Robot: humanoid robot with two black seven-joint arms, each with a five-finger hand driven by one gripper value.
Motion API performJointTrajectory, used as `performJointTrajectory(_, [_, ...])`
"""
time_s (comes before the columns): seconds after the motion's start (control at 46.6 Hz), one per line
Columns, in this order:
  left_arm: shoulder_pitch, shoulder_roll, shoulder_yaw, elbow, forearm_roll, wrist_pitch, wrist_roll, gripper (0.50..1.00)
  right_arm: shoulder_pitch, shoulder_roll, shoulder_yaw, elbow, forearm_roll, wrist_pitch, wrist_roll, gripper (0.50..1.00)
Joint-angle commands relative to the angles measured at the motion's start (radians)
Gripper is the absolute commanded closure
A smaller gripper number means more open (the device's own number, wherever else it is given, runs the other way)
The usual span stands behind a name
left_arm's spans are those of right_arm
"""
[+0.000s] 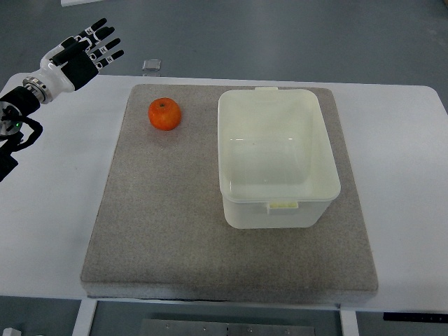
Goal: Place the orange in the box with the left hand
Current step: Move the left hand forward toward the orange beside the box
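Single view only, top camera. Looks steeply down from the robot's own side of the desk (pixel 406 126), facing away from the robot. Moderately near: the whole grey mat (pixel 175 231) fits in frame, desk edges cropped left and right, floor showing beyond the far edge.

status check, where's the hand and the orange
Left hand open, off the mat's far left corner, holding nothing. Orange on mat, left of box. Box empty. Path clear.

Bare mat (pixel 175 210) lay between my robot hand (pixel 82 52) and the orange (pixel 164 114); the box (pixel 275 157) stood open-topped just beyond.
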Motion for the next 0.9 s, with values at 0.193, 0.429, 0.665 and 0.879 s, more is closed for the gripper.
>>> performJointTrajectory(0.193, [-0.018, 0.002, 0.006, 0.003, 0.002, 0.000, 0.000, 0.506, 0.000, 0.000, 0.000, 0.000, 0.000, 0.000, 0.000, 0.568])
performJointTrajectory(0.429, [-0.014, 0.008, 0.006, 0.027, 0.000, 0.000, 0.000, 0.506, 0.000, 0.000, 0.000, 0.000, 0.000, 0.000, 0.000, 0.568])
performJointTrajectory(0.665, [-0.018, 0.012, 0.076, 0.018, 0.023, 0.000, 0.000, 0.508, 0.000, 0.000, 0.000, 0.000, 0.000, 0.000, 0.000, 0.568])
performJointTrajectory(0.879, [-0.050, 0.035, 0.091, 0.012, 0.273, 0.000, -0.029, 0.508, 0.000, 0.000, 0.000, 0.000, 0.000, 0.000, 0.000, 0.568])
